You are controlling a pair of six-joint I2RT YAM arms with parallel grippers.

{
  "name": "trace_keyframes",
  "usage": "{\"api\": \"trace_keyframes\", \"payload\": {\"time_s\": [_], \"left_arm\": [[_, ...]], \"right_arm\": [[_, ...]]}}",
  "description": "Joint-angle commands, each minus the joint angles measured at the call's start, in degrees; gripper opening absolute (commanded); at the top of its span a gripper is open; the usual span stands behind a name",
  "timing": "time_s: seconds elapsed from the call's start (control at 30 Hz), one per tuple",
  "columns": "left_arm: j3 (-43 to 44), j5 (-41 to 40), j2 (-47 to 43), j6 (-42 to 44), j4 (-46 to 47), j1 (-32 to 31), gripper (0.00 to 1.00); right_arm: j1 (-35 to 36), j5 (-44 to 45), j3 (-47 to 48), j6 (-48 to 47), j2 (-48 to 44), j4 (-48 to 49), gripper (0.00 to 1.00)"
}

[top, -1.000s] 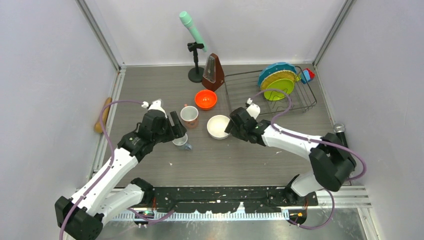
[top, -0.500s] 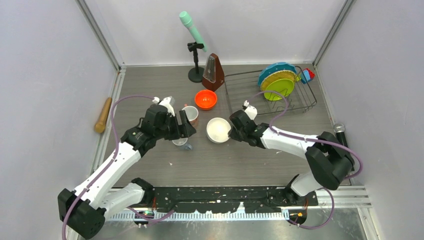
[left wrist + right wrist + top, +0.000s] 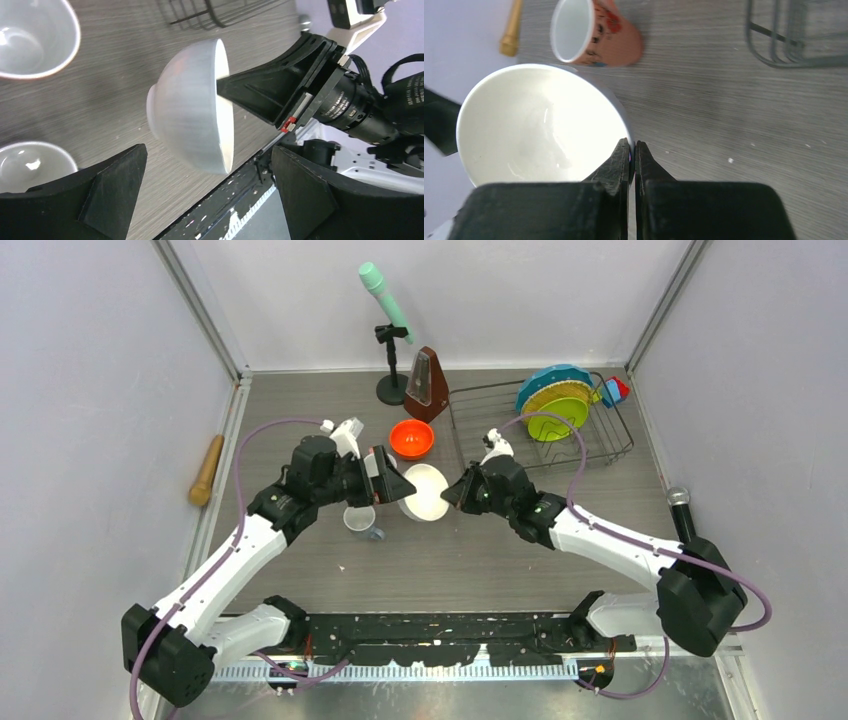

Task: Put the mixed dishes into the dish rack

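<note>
Overhead, the right gripper [image 3: 452, 492] pinches the rim of the white bowl [image 3: 424, 492], tipped on edge between the arms. The dish rack [image 3: 500, 410], holding a teal plate [image 3: 550, 375] and a green plate [image 3: 560, 418], lies behind and to the right, nearer the right arm. One orange bowl [image 3: 411, 438] and one small mug [image 3: 358, 518] sit apart. From the left wrist, the left gripper [image 3: 207, 155], fingers spread, faces the white bowl's underside. From the right wrist, the jaws are clenched on the rim, and a second, pink mug [image 3: 596, 32] lies beyond.
</note>
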Motion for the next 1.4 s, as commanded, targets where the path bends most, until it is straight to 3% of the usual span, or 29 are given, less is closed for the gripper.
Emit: {"api": "trace_keyframes", "payload": {"time_s": [0.0,0.27,0.33,0.6,0.87,1.0,1.17,1.23,1.37], "left_arm": [[1.3,3.4,-1.6,-4.1,8.7,0.3,1.0],[4.1,0.0,-1.6,-3.5,3.1,0.3,0.99],[4.0,1.3,-1.5,-4.4,3.7,0.3,0.95],[3.0,5.2,-0.2,-7.6,6.7,0.3,0.87],[2.3,3.2,-1.1,-7.8,5.3,0.3,0.88],[1.9,4.7,-0.9,-8.3,6.6,0.4,0.72],[1.6,5.8,-0.3,-8.8,7.5,0.4,0.66],[1.5,6.1,-0.1,-8.9,7.7,0.3,0.67],[1.6,6.0,0.3,-8.9,7.3,0.3,0.79]], "right_arm": [[-1.5,-8.3,0.4,0.7,-3.9,12.3,0.0],[-6.8,-17.5,-1.8,4.4,-4.4,19.2,0.0],[-7.2,-18.6,-2.0,4.7,-4.4,19.9,0.0],[-7.5,-21.0,-2.1,5.4,-4.5,21.9,0.0],[-7.9,-21.4,-2.6,5.8,-5.6,22.4,0.0],[-8.1,-21.9,-2.7,6.0,-5.8,22.8,0.0],[-8.4,-22.6,-3.1,6.9,-5.4,24.1,0.0],[-8.5,-23.0,-3.2,7.1,-5.4,24.7,0.0],[-8.7,-23.0,-3.3,7.3,-5.4,24.8,0.0]]}}
